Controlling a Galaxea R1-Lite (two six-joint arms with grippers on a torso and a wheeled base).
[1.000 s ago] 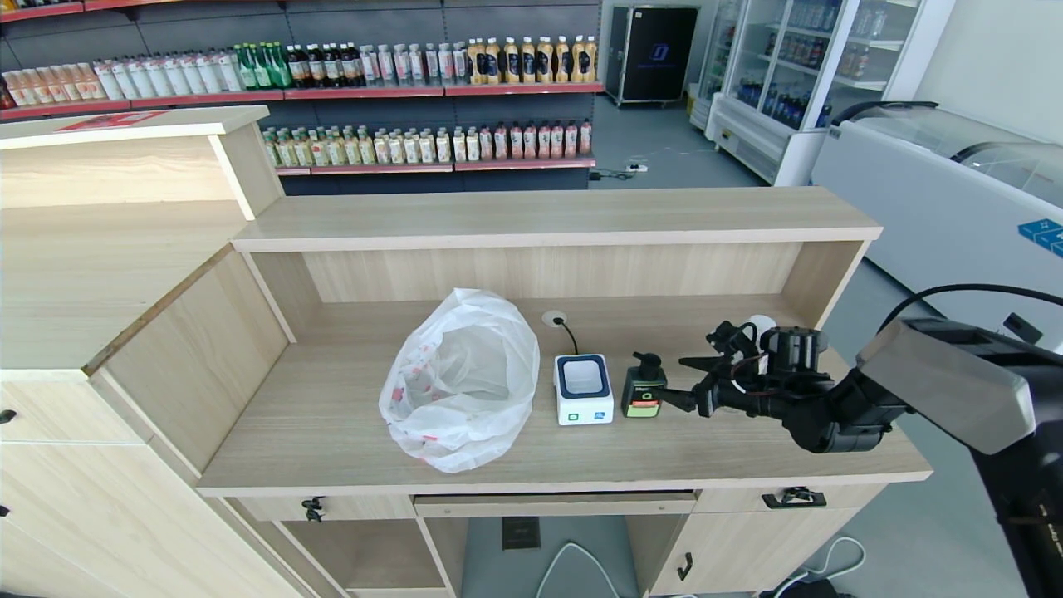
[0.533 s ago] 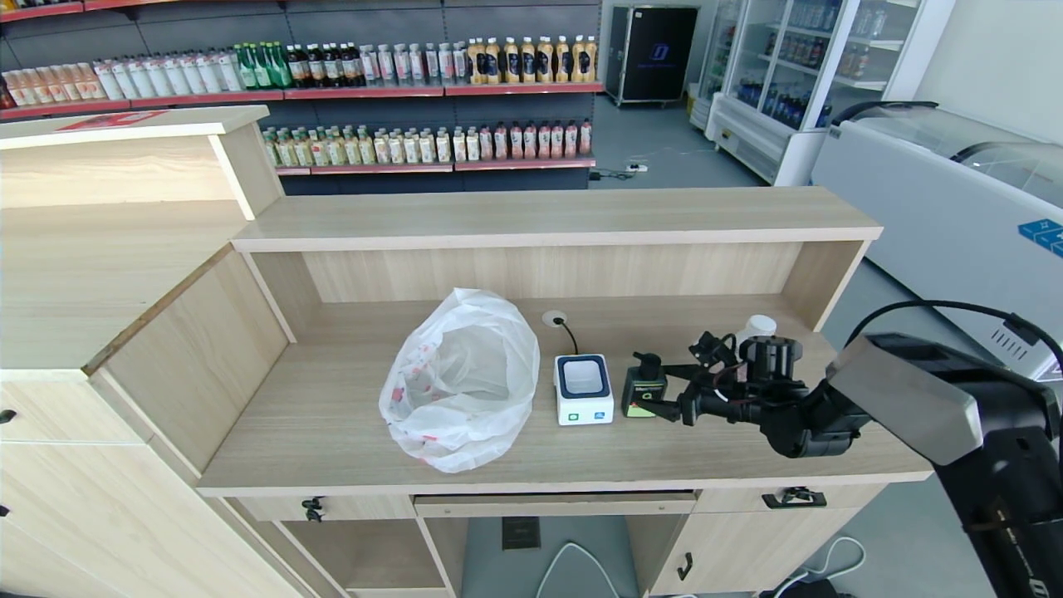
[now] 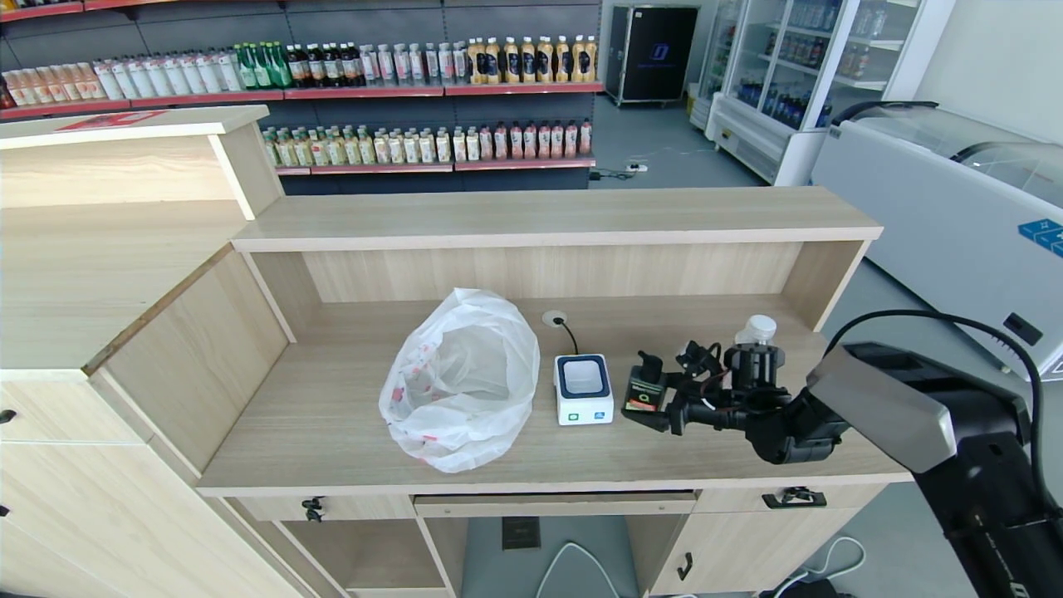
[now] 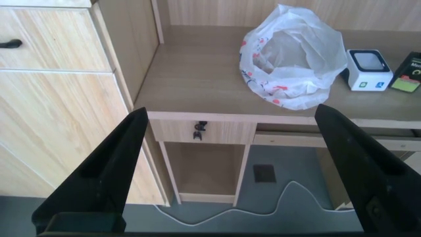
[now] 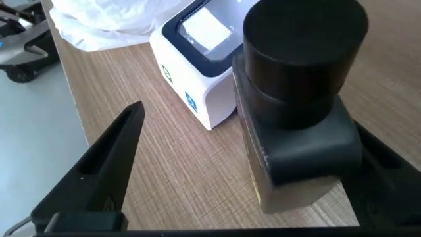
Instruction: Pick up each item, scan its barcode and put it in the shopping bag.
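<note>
rt gripper (image 3: pixel 658 397) sits low over the light wood counter (image 3: pixel 332 432). its jaws are wide and straddle the small dark square bottle w/ black round cap and green label (image 5: pixel 299 131). nothing is clamped yet. you're at the pick step for item one, by my read. the bottle stands just beside the white scanner box w/ dark-rimmed glass top (image 3: pixel 583 389), on its rt side.

layout makes sense: the scanner window faces up, so the barcode likely has to go face-down over it. the crumpled white plastic shopping bag (image 3: pixel 461 378) lies just past the scanner w/ its mouth gaping, so the carry after the scan is short.

lt gripper (image 4: pixel 230 110) is also spread wide, w/ nothing in it. it's parked high off the counter's front lt corner, well apart from the work.

view diffs:
- head view gives the row (bag, scanner, bottle), shows the bottle upright, and has a white-capped item (image 3: pixel 756 328) behind the rt wrist.
- rt wrist view gives the grip detail: one finger (image 5: pixel 99 178) is well apart from the bottle. the other is partly hidden behind it, so can't tell contact.
- lt wrist view gives the counter front w/ a small black drawer pull (image 4: pixel 197 130).
</note>
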